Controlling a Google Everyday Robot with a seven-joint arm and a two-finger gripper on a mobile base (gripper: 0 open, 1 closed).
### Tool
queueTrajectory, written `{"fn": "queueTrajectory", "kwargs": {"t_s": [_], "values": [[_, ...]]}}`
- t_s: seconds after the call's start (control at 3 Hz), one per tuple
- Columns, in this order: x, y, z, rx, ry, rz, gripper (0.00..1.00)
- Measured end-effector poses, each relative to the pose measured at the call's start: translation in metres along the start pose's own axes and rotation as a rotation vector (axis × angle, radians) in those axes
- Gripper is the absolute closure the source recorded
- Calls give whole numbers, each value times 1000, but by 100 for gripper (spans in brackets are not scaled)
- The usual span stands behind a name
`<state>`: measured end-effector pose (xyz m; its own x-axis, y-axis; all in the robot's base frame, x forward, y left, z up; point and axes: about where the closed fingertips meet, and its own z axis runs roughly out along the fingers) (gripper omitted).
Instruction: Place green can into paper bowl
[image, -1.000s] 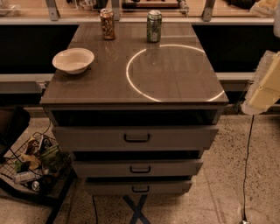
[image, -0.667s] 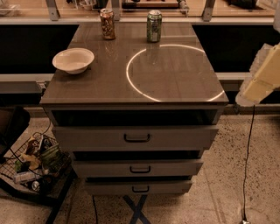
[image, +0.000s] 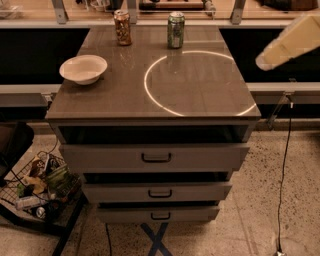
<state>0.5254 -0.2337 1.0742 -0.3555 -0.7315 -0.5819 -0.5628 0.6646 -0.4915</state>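
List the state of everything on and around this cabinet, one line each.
green can: upright at the back, not held.
brown-orange can: upright, left of the green can.
paper bowl: right way up, empty, left side.
gripper: in the air at the right, clear of both cans.
wire basket: on the floor, full of packets.
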Motion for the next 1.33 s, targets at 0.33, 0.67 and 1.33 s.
{"fn": "queueTrajectory", "kwargs": {"t_s": [0.33,0.67,1.33], "values": [[-27,-31,54,-4,-183,142,0],[-74,-68,100,25,-388,217,0],[-85,-90,101,87,-452,240,0]]}}
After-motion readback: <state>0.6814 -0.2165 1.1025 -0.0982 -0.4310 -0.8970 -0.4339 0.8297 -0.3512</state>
